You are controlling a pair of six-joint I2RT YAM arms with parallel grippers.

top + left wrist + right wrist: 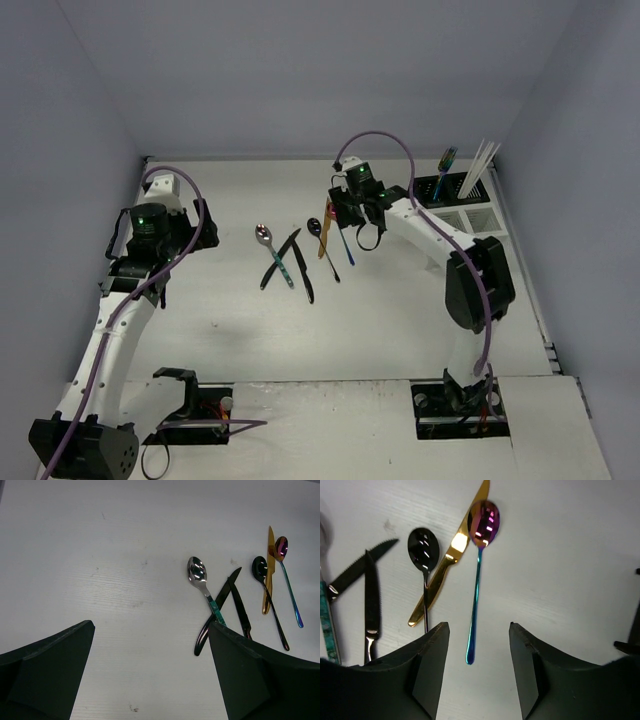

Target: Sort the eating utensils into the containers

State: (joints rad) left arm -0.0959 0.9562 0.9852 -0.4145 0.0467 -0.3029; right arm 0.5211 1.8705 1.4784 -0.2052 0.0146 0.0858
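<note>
Right claw (478, 630) is spread and pinches nothing, positioned over the blue handle end of the magenta spoon (483, 516), which lies flat mid-surface (570, 555). Alongside it, toward the left edge, lie in order a gold knife (451, 550), a black spoon (423, 544), two crossed black knives (370, 595) and a silver spoon (196, 570). Left claw (151, 627) is spread wide and empty, nearer the left edge. The black caddy (437, 188) and white caddy (462, 215) stand together at the far right corner.
</note>
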